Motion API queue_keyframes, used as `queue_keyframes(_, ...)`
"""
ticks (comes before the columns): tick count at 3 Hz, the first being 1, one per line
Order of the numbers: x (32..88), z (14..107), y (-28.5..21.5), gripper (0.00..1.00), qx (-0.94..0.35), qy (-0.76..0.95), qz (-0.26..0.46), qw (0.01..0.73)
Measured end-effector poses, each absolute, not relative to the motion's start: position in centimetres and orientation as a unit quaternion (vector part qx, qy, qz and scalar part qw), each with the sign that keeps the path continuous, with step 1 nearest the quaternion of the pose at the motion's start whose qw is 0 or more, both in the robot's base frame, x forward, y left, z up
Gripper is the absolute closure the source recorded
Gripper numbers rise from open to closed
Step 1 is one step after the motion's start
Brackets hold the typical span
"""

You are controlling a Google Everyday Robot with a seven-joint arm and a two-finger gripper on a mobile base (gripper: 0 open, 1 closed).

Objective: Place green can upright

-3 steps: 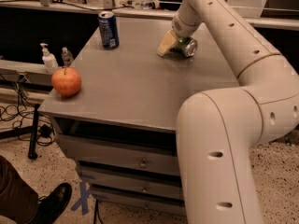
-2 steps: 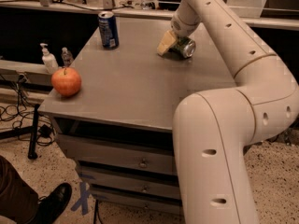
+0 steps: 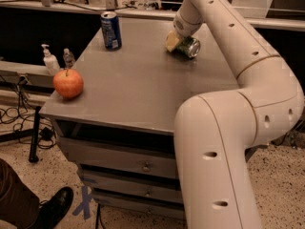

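Item 1, near left corner of the table [image 3: 143, 87]: apple [image 3: 68, 83].
Item 2, far left: blue can [image 3: 111, 30], upright.
Item 3, far right: green can [image 3: 190, 46], lying on its side, silver end toward me. The gripper [image 3: 174, 42] is against its left flank; I cannot tell how the jaws stand.
Handling, my estimate: light, thin-walled, easily dented, smooth, prone to rolling. Hold across mid-body, clear of both ends.
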State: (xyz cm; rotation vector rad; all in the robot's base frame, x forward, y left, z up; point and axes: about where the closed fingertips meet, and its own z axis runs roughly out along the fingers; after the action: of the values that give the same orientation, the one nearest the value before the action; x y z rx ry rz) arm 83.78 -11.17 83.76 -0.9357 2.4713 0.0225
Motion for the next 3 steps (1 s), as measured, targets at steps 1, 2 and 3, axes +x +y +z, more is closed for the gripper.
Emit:
queue_keyframes(1,83.8,83.8,-11.2,1.00,-0.343,0.906,0.008,0.247)
queue_keyframes(2,82.8,87.2,-11.3,1.00,-0.329,0.900,0.034,0.283)
queue_keyframes(3,80.5,92.1,-11.7,1.00,-0.301,0.886,0.080,0.342)
